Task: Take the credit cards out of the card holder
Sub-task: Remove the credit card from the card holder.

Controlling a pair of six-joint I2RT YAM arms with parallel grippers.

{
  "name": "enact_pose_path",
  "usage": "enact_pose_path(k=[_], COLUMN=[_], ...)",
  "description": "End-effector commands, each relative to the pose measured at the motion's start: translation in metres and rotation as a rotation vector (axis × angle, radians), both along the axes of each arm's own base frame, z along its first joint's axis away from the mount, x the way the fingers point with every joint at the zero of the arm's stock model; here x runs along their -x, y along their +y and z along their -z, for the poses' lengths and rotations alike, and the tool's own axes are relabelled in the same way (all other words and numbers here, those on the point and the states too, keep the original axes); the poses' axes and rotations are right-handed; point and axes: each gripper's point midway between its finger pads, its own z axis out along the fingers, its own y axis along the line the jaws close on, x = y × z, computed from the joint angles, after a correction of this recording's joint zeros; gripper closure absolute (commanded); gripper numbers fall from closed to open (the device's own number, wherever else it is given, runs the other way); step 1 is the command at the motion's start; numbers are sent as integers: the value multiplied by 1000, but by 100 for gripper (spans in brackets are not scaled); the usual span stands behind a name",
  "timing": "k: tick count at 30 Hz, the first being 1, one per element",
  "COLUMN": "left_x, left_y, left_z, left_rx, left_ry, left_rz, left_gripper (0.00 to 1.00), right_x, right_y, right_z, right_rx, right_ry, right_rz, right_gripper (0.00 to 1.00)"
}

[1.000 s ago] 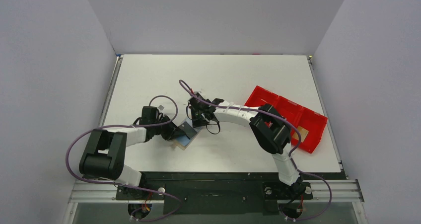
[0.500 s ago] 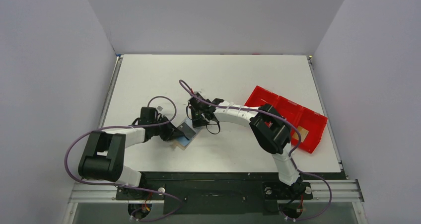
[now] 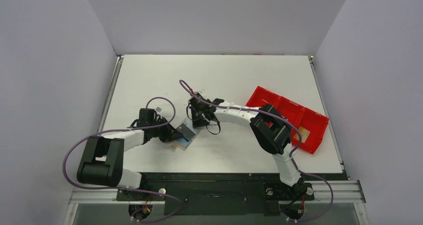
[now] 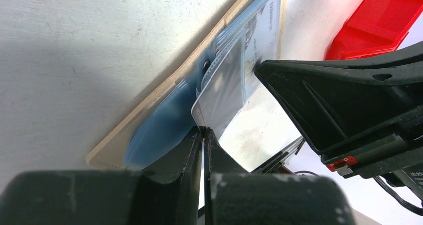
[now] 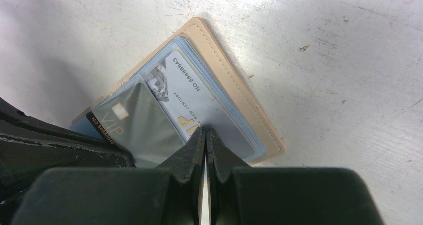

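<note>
On the white surface (image 5: 324, 60) between the arms, the tan holder (image 5: 249, 120) lies open and flat, a pale card (image 5: 194, 100) seated in its blue sleeve (image 5: 234, 130) and a dark grey card (image 5: 139, 120) sticking partly out, its corner pinched by the left fingers (image 4: 190, 150), while the right fingers (image 5: 192, 150), pressed together, touch the sleeve's edge.

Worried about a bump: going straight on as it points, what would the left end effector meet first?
The grey card it seems to pinch, then the card holder; depth is unclear.

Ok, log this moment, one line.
left claw shut on VIP card | right claw shut, pressing card holder | pale card sleeved
</note>
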Motion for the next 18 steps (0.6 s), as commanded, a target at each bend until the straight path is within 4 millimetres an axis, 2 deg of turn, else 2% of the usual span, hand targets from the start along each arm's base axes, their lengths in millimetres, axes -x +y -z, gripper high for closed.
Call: enact_pose_path(k=[1,8,14,18], left_x=[15,13,14,6], left_y=[15,13,10,9], left_z=[12,10,10,4], left_rx=[-81,-55,-29,-21], left_ry=[36,18,18,-25], left_rz=[-8,-17,-23,-31], left_gripper=[97,91,91,91], right_x=[10,11,12,12], right_y=[-59,-58,-59,-59], right_z=[70,71,72,73], right_rx=[265,266,267,268], right_ry=[68,70,73,75], right_rz=[40,36,36,34], right_gripper=[100,100,100,100])
